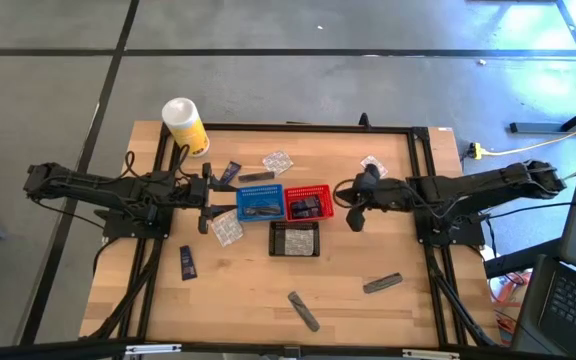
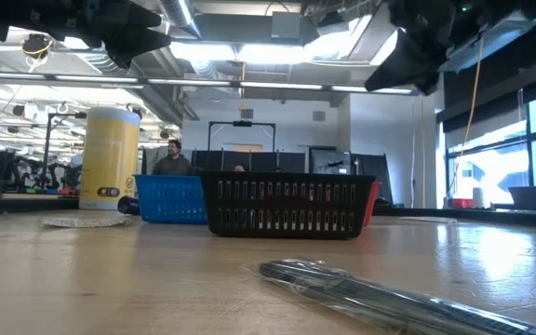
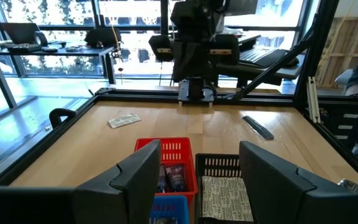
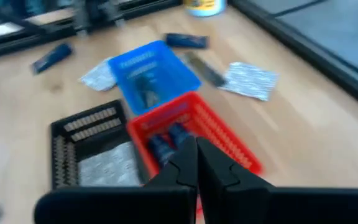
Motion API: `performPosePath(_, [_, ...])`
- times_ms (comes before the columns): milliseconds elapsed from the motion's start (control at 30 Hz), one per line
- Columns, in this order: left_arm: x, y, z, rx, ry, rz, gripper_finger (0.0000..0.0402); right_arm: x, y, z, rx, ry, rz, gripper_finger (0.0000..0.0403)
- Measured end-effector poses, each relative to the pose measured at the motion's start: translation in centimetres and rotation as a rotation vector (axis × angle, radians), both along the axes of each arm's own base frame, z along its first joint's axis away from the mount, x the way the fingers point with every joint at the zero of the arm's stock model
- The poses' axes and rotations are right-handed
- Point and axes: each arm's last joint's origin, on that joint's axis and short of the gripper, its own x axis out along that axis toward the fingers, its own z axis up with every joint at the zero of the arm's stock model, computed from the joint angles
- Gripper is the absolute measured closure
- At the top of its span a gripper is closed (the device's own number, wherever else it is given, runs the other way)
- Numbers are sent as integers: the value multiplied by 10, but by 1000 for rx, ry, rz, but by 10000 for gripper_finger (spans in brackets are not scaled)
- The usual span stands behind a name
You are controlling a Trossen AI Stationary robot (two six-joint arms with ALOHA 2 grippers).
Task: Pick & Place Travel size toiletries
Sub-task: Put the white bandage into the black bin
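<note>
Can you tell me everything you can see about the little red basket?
The red basket is a small rectangular tray of what looks like plastic, with slotted mesh walls and an open top. It sits upright and flat near the middle of the wooden table. The blue basket stands right against one side, and the black basket is close by its front. Inside lie a couple of dark navy packets.

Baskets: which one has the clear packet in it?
The black basket, nearest the table's front edge. A clear crinkly packet lies flat inside it. The red basket holds dark navy tubes; the blue basket holds small dark pieces.
</note>
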Motion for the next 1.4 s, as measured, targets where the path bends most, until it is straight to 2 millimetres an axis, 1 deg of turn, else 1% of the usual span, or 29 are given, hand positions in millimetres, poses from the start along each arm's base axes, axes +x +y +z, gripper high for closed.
performPosePath(100, [0,0,0,0,0,0,190,6,-5,-2,29,-1,77,402])
performPosePath(200, [0,0,0,0,-2,-1,190,11,-8,-10,91,42,98,402])
performPosePath(300, [0,0,0,0,-1,0,190,18,-7,-19,140,74,150,402])
performPosePath(500, [0,0,0,0,0,0,190,35,-7,-38,141,110,142,403])
performPosePath(600, [0,0,0,0,0,0,190,40,-7,-44,136,126,150,403])
performPosePath(867, [0,0,0,0,0,0,190,40,-7,-44,140,123,140,402])
performPosePath(1100, [0,0,0,5,4,-2,190,41,-5,-43,181,101,172,402])
performPosePath(1300, [0,0,-1,7,9,-6,190,46,-5,-36,128,29,212,401])
performPosePath(1400, [0,0,-1,7,8,-7,190,46,-5,-35,108,21,223,401])
